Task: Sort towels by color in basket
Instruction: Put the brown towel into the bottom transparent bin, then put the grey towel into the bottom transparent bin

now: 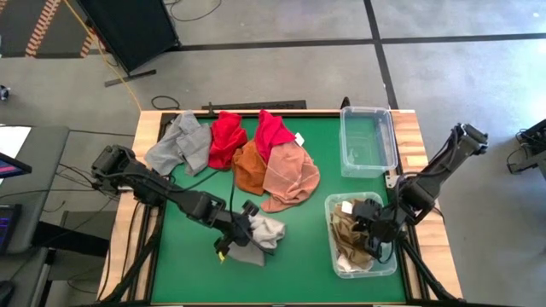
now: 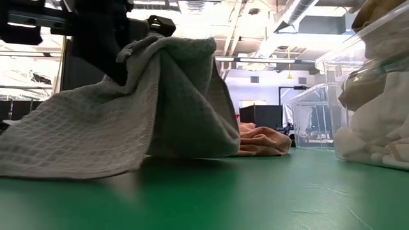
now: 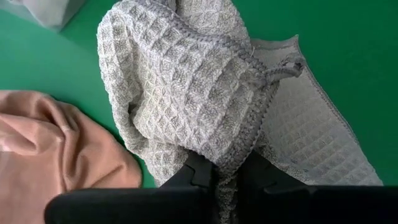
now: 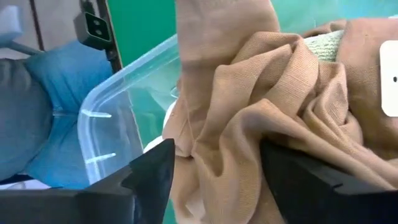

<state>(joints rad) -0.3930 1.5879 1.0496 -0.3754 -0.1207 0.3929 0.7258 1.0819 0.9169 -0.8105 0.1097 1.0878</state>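
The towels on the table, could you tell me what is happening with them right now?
Two robot arms are sorting them. The left gripper is shut on a grey waffle towel, lifting it off the green table. The right gripper stands open over the near clear bin, with a tan towel between its fingers. The far bin looks empty, and a pile of red, orange, pink and grey towels waits.

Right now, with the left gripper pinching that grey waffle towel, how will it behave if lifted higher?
The grey towel is probably floppy: it drapes in folds from the left gripper, so its trailing edge would likely drag on the table. It seems light, and the rough weave shouldn't slip.
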